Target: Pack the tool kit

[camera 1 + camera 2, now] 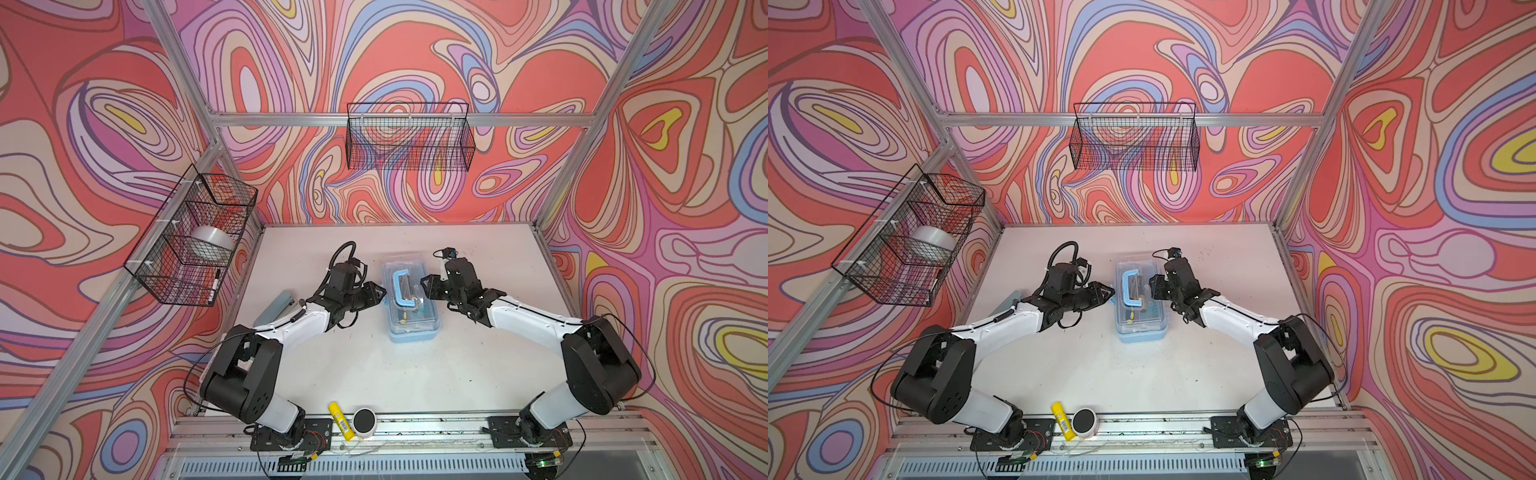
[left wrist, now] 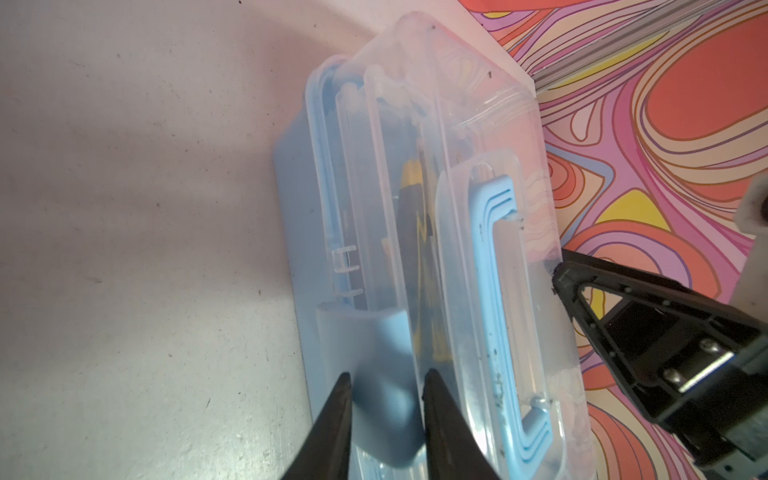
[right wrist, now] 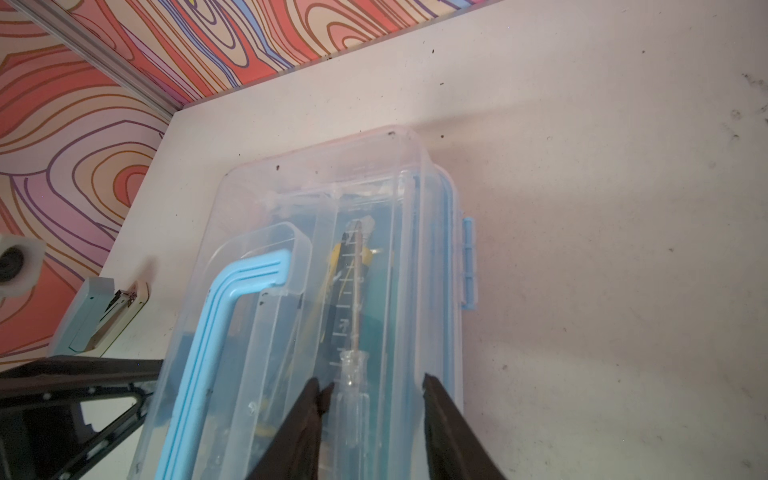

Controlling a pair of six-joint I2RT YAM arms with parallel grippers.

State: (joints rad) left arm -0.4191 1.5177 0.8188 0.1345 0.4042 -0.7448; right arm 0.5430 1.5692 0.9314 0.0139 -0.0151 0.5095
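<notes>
The left gripper (image 2: 386, 373), at the case's (image 1: 409, 332) left side, is part-open at the blue latch (image 2: 365, 345), seemingly to snap it shut. The case lies on the table (image 1: 374, 374), with tools (image 3: 353, 266) inside under its clear lid (image 3: 316, 187). At the case's right side the right gripper (image 3: 370, 378), part-open and empty, rests on the lid, probably to hold it down.

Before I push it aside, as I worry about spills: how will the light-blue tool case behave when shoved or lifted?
The tool case looks like rigid plastic, low and flat, so it should slide across the table rather than tip. The tools inside seem loose and will probably shift and rattle. The thin clear lid may flex if pressed.
</notes>
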